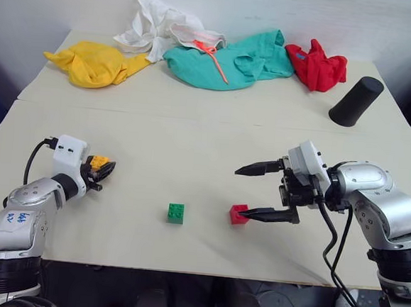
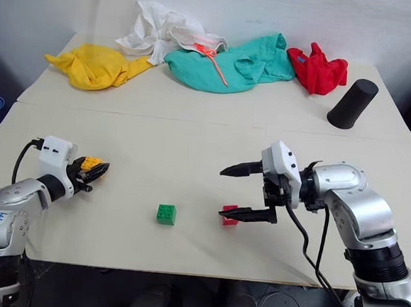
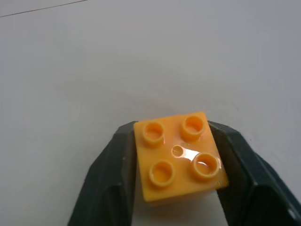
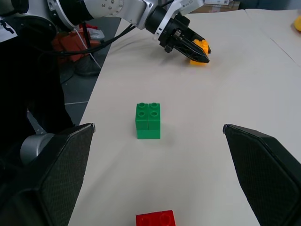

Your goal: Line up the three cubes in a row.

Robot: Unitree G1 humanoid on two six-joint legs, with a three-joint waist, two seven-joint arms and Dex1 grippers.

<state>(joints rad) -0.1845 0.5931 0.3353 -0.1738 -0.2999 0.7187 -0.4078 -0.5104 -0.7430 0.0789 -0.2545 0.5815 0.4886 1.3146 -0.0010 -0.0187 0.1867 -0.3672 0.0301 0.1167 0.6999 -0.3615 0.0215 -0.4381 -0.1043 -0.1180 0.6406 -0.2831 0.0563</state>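
We have our left gripper [image 1: 99, 168] closed on the orange brick [image 1: 99, 162], its two black fingers [image 3: 110, 174] pressed against opposite sides with the studs facing up. That brick sits at about nine o'clock from the green brick [image 1: 176, 213], well apart from it and a little farther back on the table [image 1: 192, 138]. The red brick [image 1: 238, 214] lies at about three o'clock from the green one, near it, so those two already form the start of a row.

Our right gripper [image 1: 258, 192] hangs wide open and empty, pointing toward the left, with its lower finger [image 1: 272, 215] well above the table, not touching the red brick.

As we judge it, the step in hand is carrying the orange brick into line. To do it well we should keep the squeeze square on the flat sides so the brick does not twist, lift it only slightly, and bring it toward the green brick's nine o'clock side, matching the gap between green and red. We should set it down flat before letting go. The cloths [image 1: 227, 59] and black cylinder [image 1: 355, 101] at twelve o'clock stay well out of the way.
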